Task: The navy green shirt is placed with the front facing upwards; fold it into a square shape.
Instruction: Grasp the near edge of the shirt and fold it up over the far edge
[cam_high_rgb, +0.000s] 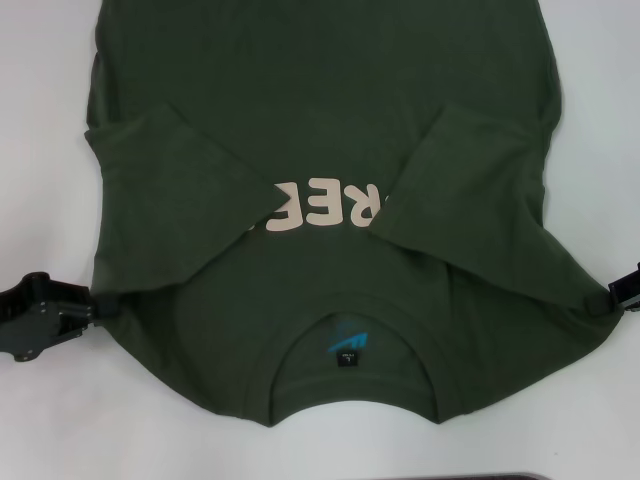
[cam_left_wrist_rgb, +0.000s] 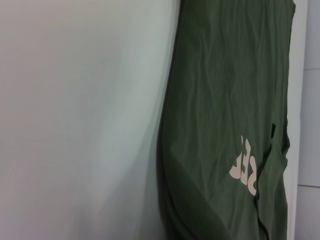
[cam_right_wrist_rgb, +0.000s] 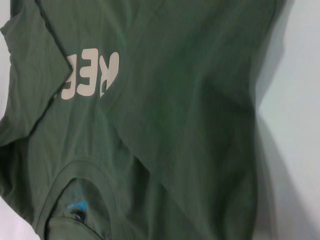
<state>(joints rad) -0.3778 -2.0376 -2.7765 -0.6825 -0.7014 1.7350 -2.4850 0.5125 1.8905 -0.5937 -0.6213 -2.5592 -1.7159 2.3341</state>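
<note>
The navy green shirt (cam_high_rgb: 320, 110) lies flat on the white table, collar toward me, with the blue neck label (cam_high_rgb: 347, 342) showing inside the neckline. Both sleeves are folded inward over the chest, so only the middle of the cream lettering (cam_high_rgb: 325, 212) shows. My left gripper (cam_high_rgb: 92, 303) sits at the shirt's left shoulder edge, touching the cloth. At the opposite shoulder edge is my right gripper (cam_high_rgb: 612, 297). The left wrist view shows the shirt (cam_left_wrist_rgb: 230, 120) from the side with part of the lettering (cam_left_wrist_rgb: 245, 167). The right wrist view shows the shirt (cam_right_wrist_rgb: 165, 115), lettering (cam_right_wrist_rgb: 92, 74) and collar (cam_right_wrist_rgb: 75, 200).
The white table (cam_high_rgb: 50, 420) surrounds the shirt on both sides and in front. A dark strip (cam_high_rgb: 500, 476) shows at the near table edge. The shirt's hem runs out of the head view at the far side.
</note>
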